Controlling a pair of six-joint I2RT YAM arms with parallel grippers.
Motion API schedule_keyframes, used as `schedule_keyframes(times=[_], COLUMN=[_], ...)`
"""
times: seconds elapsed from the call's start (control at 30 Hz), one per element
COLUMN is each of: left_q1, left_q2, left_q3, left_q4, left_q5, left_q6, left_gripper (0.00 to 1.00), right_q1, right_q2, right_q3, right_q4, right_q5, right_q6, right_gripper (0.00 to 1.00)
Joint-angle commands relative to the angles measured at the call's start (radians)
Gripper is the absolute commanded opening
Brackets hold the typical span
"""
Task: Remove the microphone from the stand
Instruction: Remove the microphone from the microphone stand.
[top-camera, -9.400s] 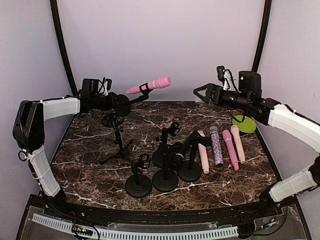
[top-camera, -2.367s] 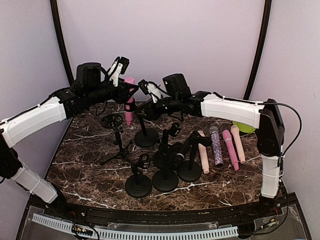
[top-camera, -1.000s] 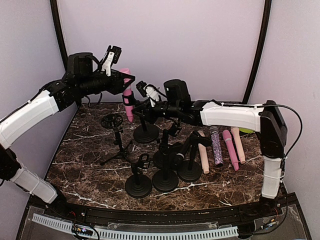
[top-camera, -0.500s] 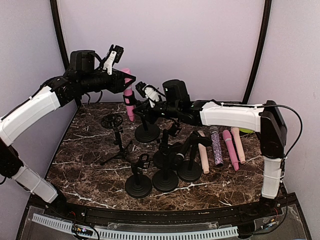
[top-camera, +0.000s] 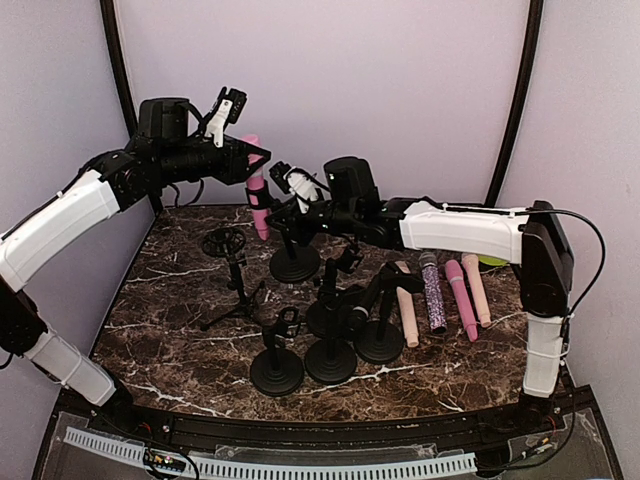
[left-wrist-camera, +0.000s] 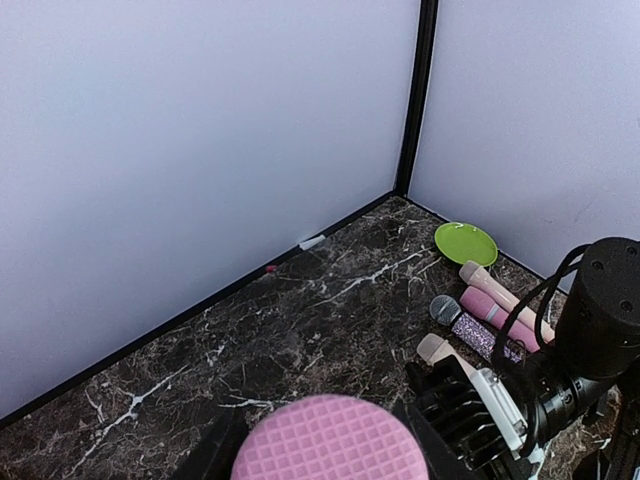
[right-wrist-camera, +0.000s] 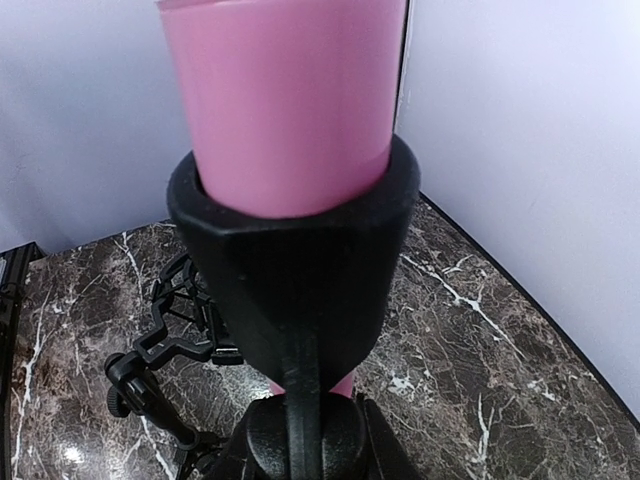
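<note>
The pink microphone shows a smooth matt plastic body and a waffle-textured head, the black stand looks matt plastic, the table gleams as polished white-veined dark marble, and the glitter microphone on the right sparkles roughly.

The left gripper clamps the pink microphone upright at the table's eleven o'clock; just beside it the right gripper pinches the stand. Four loose microphones lie flat toward three o'clock.
</note>
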Motion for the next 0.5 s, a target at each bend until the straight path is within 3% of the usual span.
schedule_keyframes(times=[0.0,0.47], left_q1=[0.022,0.037], left_q2=[-0.04,-0.027], left_q3=[0.102,0.119], left_q4=[0.149,0.129], left_q5=[-0.014,-0.004], left_q6=[-0.003,-0.003], left_gripper=[0.0,0.0], right_q1=[0.004,0.011], right_q2=[0.053,0.072], right_q3=[0.014,0.011], right_q4=[-0.138,-0.18], right_q5=[0.041,0.068], right_q6=[-0.051,-0.085], right_gripper=[0.0,0.0])
